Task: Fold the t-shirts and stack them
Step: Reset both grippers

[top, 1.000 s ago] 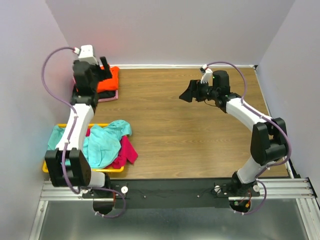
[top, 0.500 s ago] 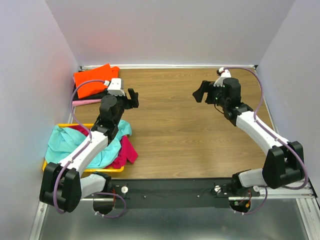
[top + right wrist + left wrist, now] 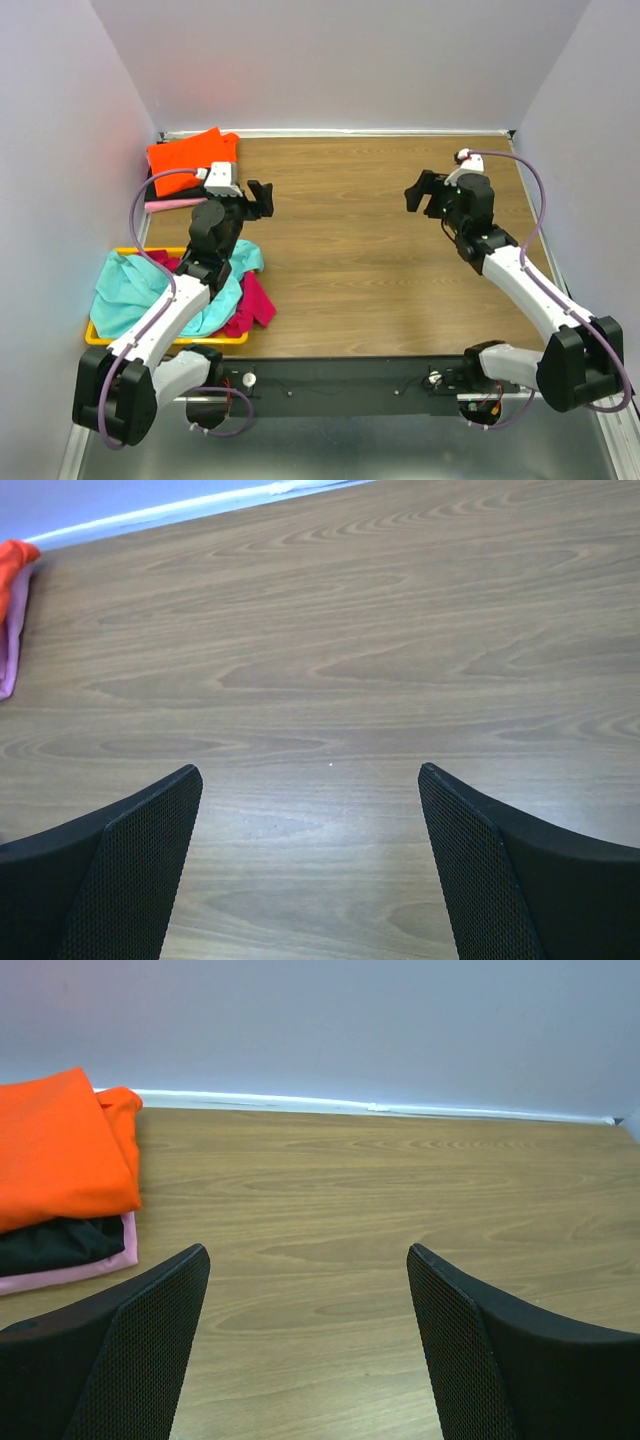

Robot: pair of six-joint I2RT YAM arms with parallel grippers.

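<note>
Biggest worry from here, I'm thinking, is the pile at the lower left of the top view. The teal t-shirt (image 3: 135, 290) and the magenta one (image 3: 256, 300) are lying bunched together and spilling over the rim of the yellow tray (image 3: 92, 336). Grabbing one could end up dragging the other along, or tugging the tray. The left arm is also reaching right across that heap, so it could be snagging cloth.

The stack in the upper left corner is looking slightly uneven too. The orange t-shirt (image 3: 188, 156) is sitting folded on top of the black one (image 3: 45, 1245), with the pale pink one (image 3: 62, 1272) peeking out underneath. A clumsy drop there could be knocking it askew.

The left gripper (image 3: 262, 198) and right gripper (image 3: 418, 192) are both hanging with jaws spread wide over the bare table (image 3: 350, 250), carrying nothing and touching nothing.
</note>
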